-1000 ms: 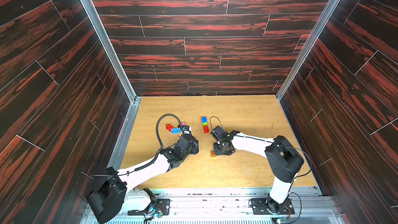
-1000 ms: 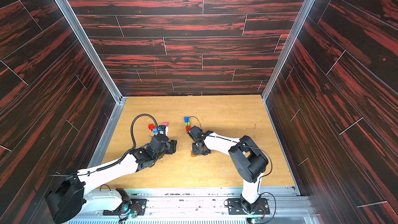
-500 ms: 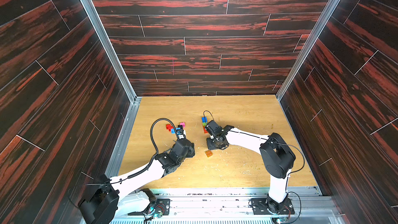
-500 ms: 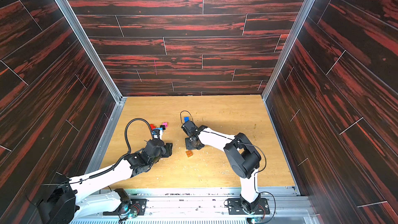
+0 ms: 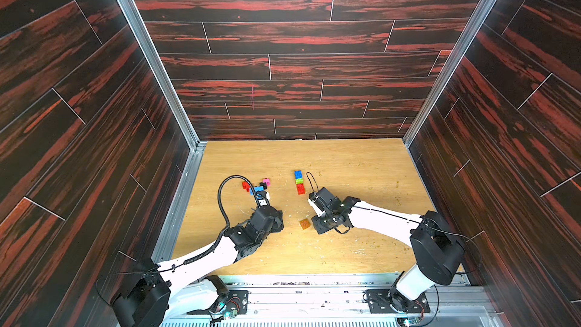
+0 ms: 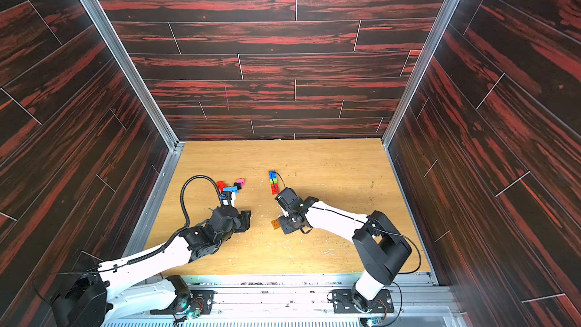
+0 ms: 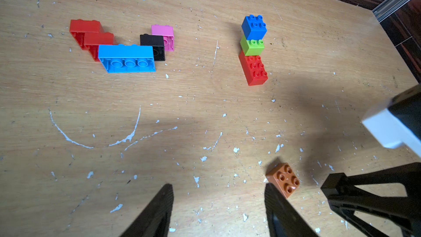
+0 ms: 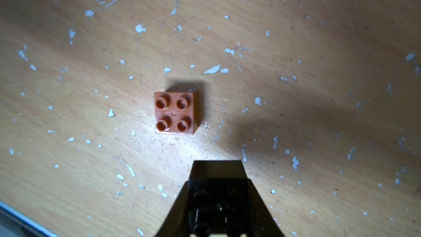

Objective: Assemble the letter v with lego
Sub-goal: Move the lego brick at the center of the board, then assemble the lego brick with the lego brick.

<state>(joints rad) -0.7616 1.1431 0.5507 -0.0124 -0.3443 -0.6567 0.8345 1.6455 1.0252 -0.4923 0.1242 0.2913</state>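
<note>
Both top views: scuffed wooden table [image 5: 345, 158], dark red-streaked plank walls [image 5: 283, 42]. Lego cluster [image 5: 257, 187] left, row [image 5: 299, 182] centre, orange brick [image 5: 304, 223] nearer. Left gripper [image 7: 218, 190] spread, empty; right gripper [image 8: 218, 164] pressed together, beside brick.

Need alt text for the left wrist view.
Open left gripper above a scratched wooden table, a small orange brick near one fingertip. Farther off: a row of blue, lime green and red bricks, and a cluster of red, light blue, black and pink bricks.
</note>
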